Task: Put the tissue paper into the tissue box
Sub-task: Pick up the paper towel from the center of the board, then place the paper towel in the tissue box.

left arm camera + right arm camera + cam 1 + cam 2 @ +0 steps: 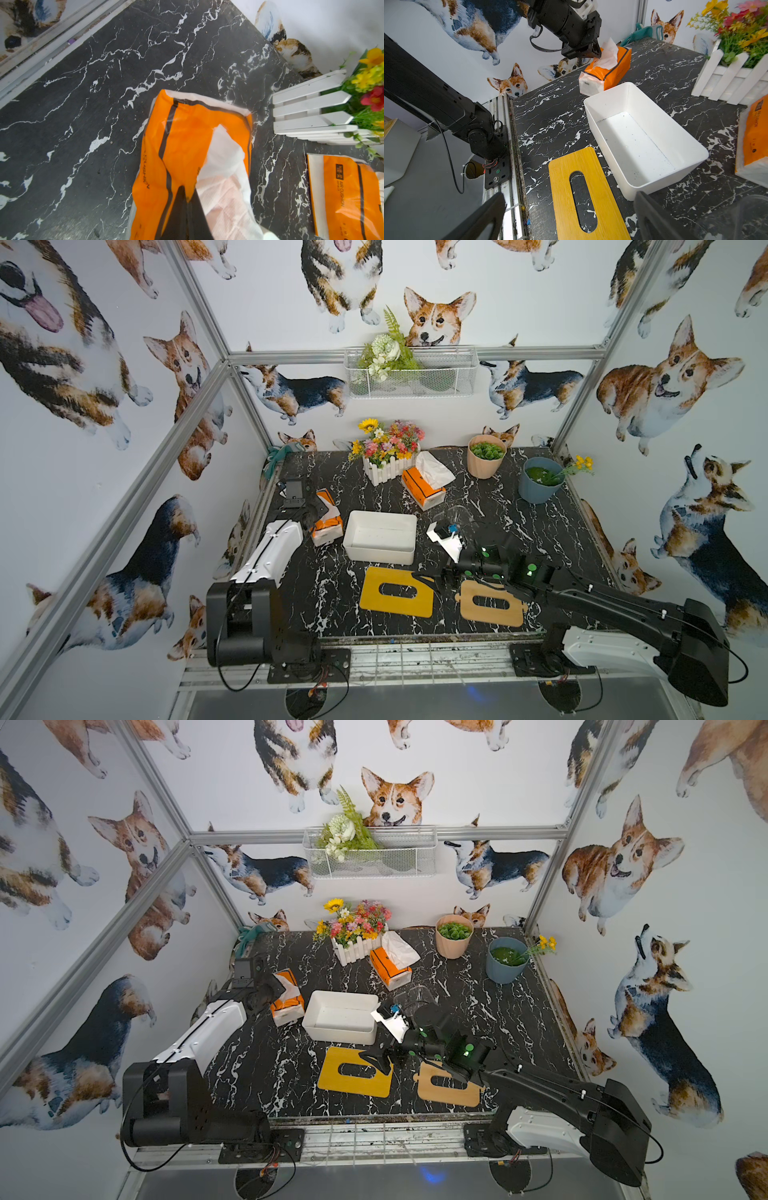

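An orange pack of tissue paper (328, 520) (187, 135) lies at the left of the black marble table, with a white tissue sticking out of its top. My left gripper (313, 510) (187, 205) is shut on the pack's wrapper beside that tissue. The white tissue box (380, 535) (664, 124) stands empty and open just right of the pack. My right gripper (424, 576) (570, 196) hangs open over the yellow lid (397, 593) (562, 187) in front of the box, holding nothing. A second orange pack (424, 489) (342, 193) lies farther back.
A wooden lid (492, 603) lies near the front, under my right arm. A white fence planter of flowers (390, 460), a pink pot (486, 456) and a blue pot (540, 481) line the back. A clear plastic piece (455, 514) sits right of the box.
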Motion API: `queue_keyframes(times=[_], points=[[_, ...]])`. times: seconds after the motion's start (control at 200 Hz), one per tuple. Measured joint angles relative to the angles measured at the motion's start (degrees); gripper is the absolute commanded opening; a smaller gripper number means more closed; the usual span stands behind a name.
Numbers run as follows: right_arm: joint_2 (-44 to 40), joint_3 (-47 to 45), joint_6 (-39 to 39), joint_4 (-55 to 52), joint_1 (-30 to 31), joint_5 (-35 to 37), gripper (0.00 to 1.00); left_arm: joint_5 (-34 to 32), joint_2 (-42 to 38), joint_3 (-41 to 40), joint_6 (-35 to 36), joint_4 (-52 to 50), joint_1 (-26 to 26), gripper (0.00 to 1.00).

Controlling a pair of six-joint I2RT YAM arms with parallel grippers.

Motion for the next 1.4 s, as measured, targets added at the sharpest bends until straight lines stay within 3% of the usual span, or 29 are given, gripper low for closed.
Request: queue_keyframes(times=[0.335,0.551,0.741,0.931,1.061,1.251,1.401], points=[[3.2,1.9,2.1,0.1,0.0,-1.1,1.0,3.0,-7.3,-2.7,1.6,0.5,0.0,0.0],[3.6,4.1,2.3,-0.3,0.0,-1.1,1.0,6.8,-17.4,-4.5,7.7,3.4,0.0,0.0],[4.0,8.1,2.3,-3.0,-0.6,0.2,1.0,14.3,-22.8,-3.4,15.2,6.5,0.0,0.0],[4.3,12.0,2.3,-7.5,-3.9,1.8,1.0,23.6,-20.1,1.4,23.9,6.0,-1.6,0.0],[4.1,12.9,2.4,-10.3,-5.8,2.5,1.0,28.2,-17.2,4.7,30.4,4.3,-6.2,0.0],[3.5,13.4,4.0,-13.6,-10.2,2.1,1.0,30.7,-10.3,10.9,41.8,-0.7,-15.5,0.0],[2.1,13.0,5.0,-14.9,-11.8,1.6,1.0,31.9,-5.4,14.7,51.3,-6.0,-19.2,0.0]])
